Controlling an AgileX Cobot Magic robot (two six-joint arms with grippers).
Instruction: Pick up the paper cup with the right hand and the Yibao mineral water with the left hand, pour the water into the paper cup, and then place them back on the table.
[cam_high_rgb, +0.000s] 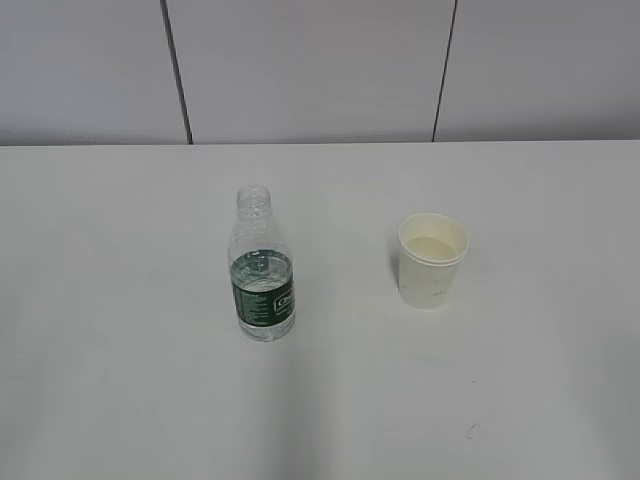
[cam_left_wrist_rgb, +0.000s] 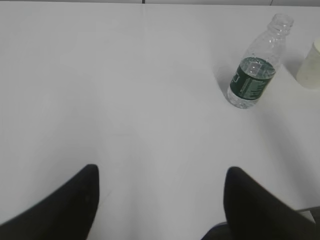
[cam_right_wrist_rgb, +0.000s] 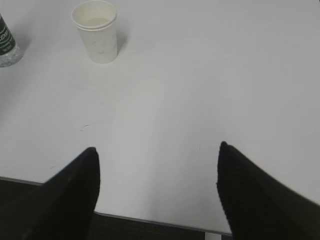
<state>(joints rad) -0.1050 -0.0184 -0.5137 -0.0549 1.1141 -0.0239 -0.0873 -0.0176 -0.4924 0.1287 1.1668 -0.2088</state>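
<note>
Two grippers, both spread wide, holding nothing: left hand (cam_left_wrist_rgb: 160, 200), right hand (cam_right_wrist_rgb: 157, 187) | Yibao mineral water (cam_high_rgb: 263, 268) upright, uncapped, on table (cam_high_rgb: 120, 300) | paper cup (cam_high_rgb: 432, 260) upright to its right, well apart | neither gripper near either item

The white bench (cam_high_rgb: 120, 400) holds two things. The water bottle (cam_high_rgb: 263, 270) stands up, with no cap. The paper cup (cam_high_rgb: 432, 260) stands at its 3 o'clock, well apart.
</note>
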